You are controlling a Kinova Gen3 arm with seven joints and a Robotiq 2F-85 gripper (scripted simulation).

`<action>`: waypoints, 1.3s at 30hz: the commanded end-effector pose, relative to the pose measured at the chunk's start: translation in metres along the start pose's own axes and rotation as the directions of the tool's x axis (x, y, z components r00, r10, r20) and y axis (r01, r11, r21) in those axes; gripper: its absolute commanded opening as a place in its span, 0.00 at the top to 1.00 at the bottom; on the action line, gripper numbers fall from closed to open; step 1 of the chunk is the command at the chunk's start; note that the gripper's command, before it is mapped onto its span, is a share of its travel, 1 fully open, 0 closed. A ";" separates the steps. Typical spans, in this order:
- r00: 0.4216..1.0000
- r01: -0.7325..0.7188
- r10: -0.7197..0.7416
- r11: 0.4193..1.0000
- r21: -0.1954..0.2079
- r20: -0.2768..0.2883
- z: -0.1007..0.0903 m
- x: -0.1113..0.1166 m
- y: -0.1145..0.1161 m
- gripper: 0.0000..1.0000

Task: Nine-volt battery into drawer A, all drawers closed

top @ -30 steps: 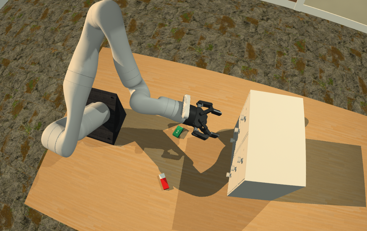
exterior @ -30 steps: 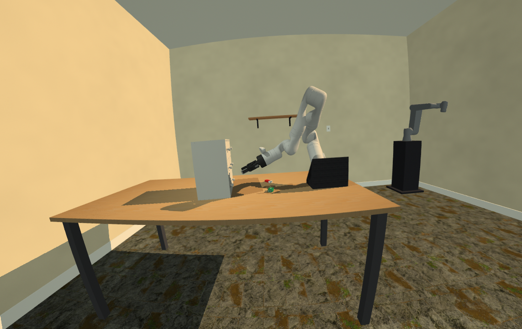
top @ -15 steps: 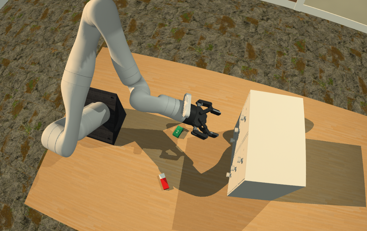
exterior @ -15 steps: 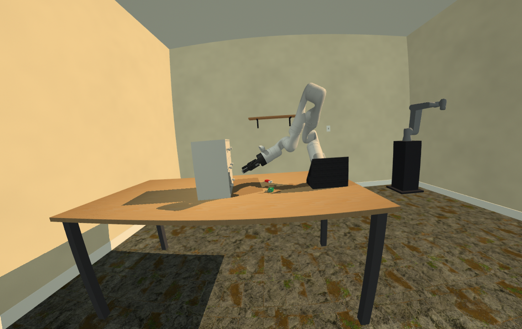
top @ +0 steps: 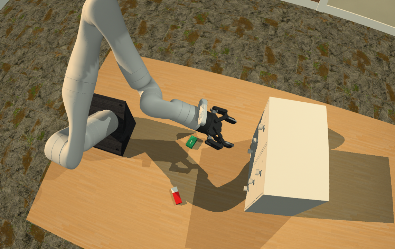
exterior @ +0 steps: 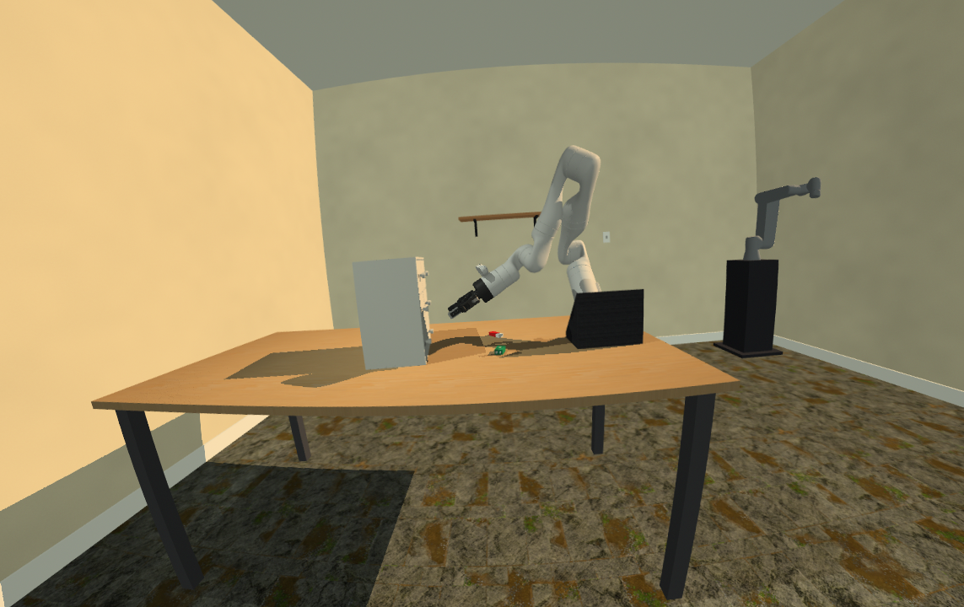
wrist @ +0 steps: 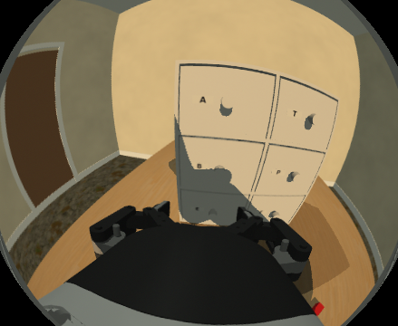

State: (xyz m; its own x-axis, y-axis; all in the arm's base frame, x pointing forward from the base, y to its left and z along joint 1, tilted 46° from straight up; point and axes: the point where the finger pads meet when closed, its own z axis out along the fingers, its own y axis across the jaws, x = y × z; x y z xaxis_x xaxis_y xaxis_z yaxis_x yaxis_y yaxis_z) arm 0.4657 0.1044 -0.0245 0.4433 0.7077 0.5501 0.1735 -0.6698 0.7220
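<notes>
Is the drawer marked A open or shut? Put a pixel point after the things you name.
Shut: the cream drawer marked A [wrist: 248, 97] sits flush with the chest's front, only thin seams around it.

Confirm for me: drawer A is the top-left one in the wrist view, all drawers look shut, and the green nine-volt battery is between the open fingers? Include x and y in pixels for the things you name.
The battery [top: 191, 142] [exterior: 499, 350] isn't between the fingers [top: 229, 132]; the top view shows it lying on the table. The rest stands.

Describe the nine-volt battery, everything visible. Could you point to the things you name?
The small green rectangular nine-volt battery [top: 191, 142] [exterior: 499, 350] has a pale 9V marking on its upward face and small studs at one end. It lies flat on the wooden table [top: 124, 188] [exterior: 409, 390], angled, partly ringed by shadow. No jaws touch it; its material is unclear.
</notes>
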 end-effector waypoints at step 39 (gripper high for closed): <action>0.974 -0.014 0.012 1.000 0.007 0.227 -0.025 0.015 -0.002 0.00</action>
State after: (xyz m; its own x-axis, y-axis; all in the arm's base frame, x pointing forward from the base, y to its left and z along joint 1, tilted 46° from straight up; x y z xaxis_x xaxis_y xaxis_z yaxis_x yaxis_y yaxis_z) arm 0.4495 0.1163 -0.0095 0.6294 0.6381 0.4435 0.1735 -0.6718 0.7202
